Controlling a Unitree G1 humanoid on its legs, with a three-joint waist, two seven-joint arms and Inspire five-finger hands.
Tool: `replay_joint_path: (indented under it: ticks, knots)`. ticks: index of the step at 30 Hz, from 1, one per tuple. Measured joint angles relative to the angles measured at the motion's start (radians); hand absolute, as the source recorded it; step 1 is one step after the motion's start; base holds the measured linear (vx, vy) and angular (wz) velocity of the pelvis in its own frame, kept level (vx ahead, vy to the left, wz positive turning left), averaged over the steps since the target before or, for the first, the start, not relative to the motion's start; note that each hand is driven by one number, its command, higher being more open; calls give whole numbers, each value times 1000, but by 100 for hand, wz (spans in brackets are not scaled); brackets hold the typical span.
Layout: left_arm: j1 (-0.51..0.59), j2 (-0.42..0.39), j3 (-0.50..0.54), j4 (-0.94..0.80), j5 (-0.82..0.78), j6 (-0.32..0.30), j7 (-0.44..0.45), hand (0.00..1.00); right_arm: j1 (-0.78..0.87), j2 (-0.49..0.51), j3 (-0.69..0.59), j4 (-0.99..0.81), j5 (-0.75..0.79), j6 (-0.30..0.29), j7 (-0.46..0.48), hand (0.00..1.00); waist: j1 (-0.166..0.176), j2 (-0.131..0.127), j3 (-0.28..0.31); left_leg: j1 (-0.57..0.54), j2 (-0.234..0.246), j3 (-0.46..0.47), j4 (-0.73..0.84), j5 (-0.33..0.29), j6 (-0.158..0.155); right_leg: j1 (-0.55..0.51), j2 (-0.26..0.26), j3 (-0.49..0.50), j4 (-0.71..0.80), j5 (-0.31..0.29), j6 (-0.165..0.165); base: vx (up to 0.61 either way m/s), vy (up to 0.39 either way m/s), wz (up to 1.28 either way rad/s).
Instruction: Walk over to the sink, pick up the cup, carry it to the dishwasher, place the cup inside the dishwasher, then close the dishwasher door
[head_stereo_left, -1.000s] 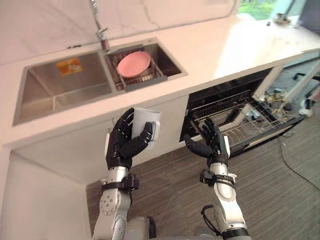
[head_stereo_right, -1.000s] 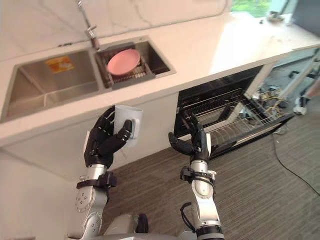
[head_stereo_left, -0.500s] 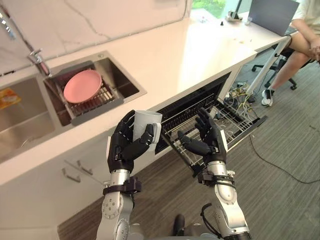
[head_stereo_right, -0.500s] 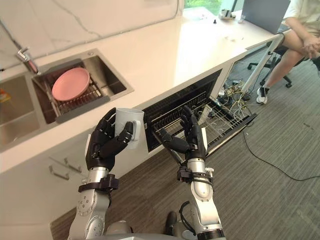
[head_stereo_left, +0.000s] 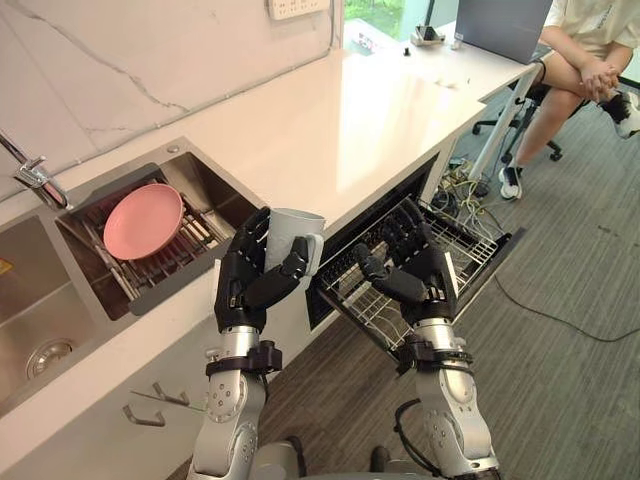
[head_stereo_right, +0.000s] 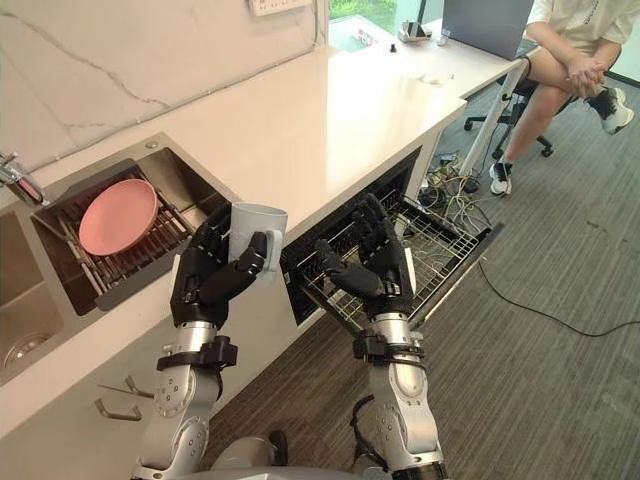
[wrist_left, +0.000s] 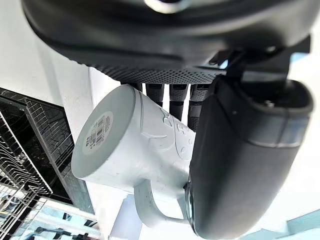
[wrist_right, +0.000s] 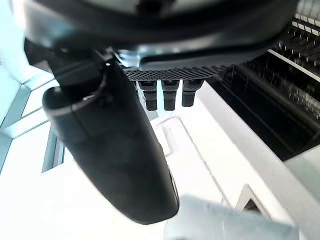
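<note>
White stone tabletop (head_stereo_left: 380, 110) runs along a marbled wall (head_stereo_left: 130, 60) in the left eye view, with grey plank floor (head_stereo_left: 570, 380) below. A steel sink (head_stereo_left: 40, 320) is let into its left end. A pink plate (head_stereo_left: 143, 220) lies there on a drain rack (head_stereo_left: 185, 255), near the tap (head_stereo_left: 30, 175). At the far end a laptop (head_stereo_left: 500, 25) stands on a separate desk, a person (head_stereo_left: 585, 45) sits beside it, and loose cables (head_stereo_left: 465, 180) lie underneath.

In the right eye view the dishwasher (head_stereo_right: 400, 185) under the tabletop stands open, its wire rack (head_stereo_right: 455, 245) drawn out over the floor. The right hand (head_stereo_right: 385, 275) hangs in front of that rack, its fingers (head_stereo_right: 365, 212) loosely spread and holding nothing. The left hand (head_stereo_right: 200, 290) holds the cup (head_stereo_right: 258, 225) in the air before the tabletop's edge, between sink and dishwasher. The cup stands upright, long axis near vertical, mouth up, handle turned toward the dishwasher.

In the left wrist view the fingers curl round the cup's far side and the thumb (wrist_left: 240, 165) presses by the handle. The cup's labelled base faces the camera.

In the right wrist view the fingers lie straight, side by side, with the thumb apart from them. The dishwasher's dark opening shows beyond, and a pale rounded shape at the edge may be the cup.
</note>
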Motion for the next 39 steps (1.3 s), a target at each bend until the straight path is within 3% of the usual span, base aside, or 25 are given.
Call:
replay_joint_path:
  ticks: [5,11,17,21,30,39]
  knots:
    - [1,0,-27,0,18,4,1,30,28,6,18,-56,117,0,18,90,-9,-23,-19,28,-3,16,-37,10,-4,6,-1,16,-11,4,6,36,-13,-10]
    - [1,0,-50,0,18,7,-3,30,44,6,35,-60,228,0,43,90,-13,-26,-49,65,-8,29,-101,35,-5,8,0,28,-14,6,7,1,-20,-7]
    - [1,1,-80,1,18,8,-9,30,49,6,81,-50,234,0,45,90,-12,-27,-50,90,-17,32,-175,73,0,5,-1,29,-20,10,13,-31,-18,0]
    - [4,2,-104,1,16,9,-17,30,49,5,99,-6,234,1,43,90,-13,-27,-80,103,-24,30,-235,113,-6,-8,-1,26,-23,12,16,-1,-3,1]
    - [4,19,-120,13,15,20,-17,30,41,5,101,16,233,1,24,90,-13,-28,-110,117,-31,25,-293,150,-1,-17,-4,21,-24,17,25,-9,1,2]
    - [1,65,-203,48,-3,45,-27,30,-21,-28,121,53,262,5,3,90,-15,-30,-119,129,-42,21,-338,186,11,-24,-17,19,-24,25,37,-42,13,2]
